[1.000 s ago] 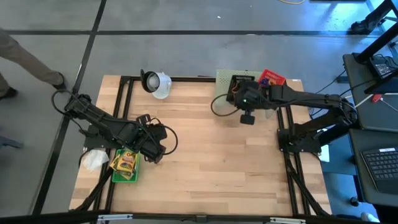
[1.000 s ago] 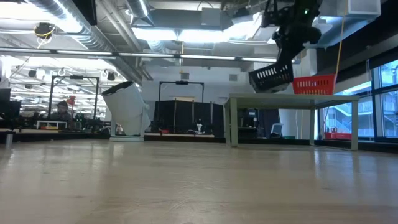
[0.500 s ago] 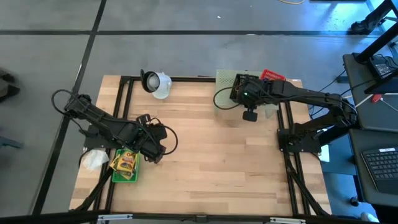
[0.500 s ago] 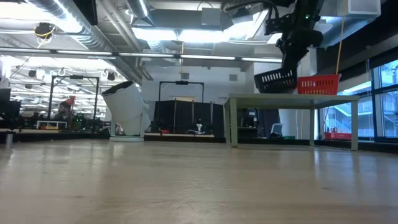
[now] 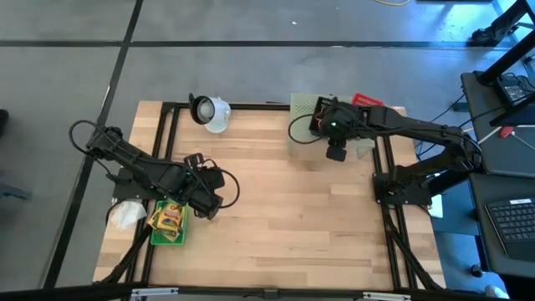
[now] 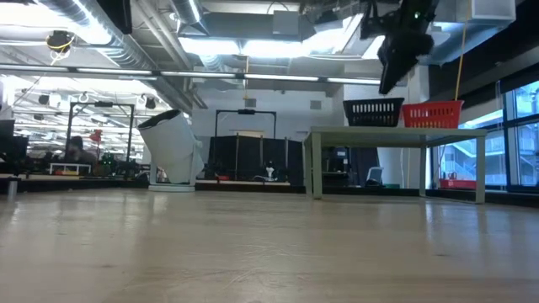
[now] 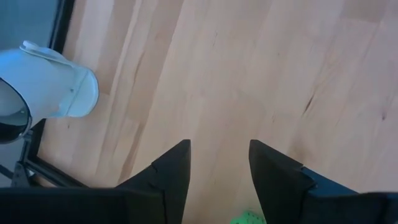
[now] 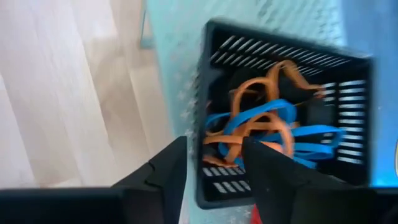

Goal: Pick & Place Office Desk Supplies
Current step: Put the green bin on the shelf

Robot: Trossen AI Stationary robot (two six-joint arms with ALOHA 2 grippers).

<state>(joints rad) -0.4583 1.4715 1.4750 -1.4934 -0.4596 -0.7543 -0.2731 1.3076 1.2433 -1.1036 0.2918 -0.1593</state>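
Rubber bands [image 8: 267, 121], orange and blue, lay tangled in the black mesh basket [image 8: 348, 99] on the pale green stand [image 5: 303, 104], where your right gripper [image 8: 211, 162] hovered with fingers parted, empty, while your left gripper [image 7: 217, 163], likewise released, waited beside the crayon boxes [image 5: 168, 219].

A white cup-shaped object [image 5: 212, 112] lies on its side at the wooden table's [image 5: 284, 217] far edge — pale green mesh stand [image 5: 303, 105] to its right.

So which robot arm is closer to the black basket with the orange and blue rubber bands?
The right one. The right gripper hangs just over the black mesh plastic basket of orange and blue rubber bands, fingers open. The left gripper is far across the wooden table, near the crayon boxes.
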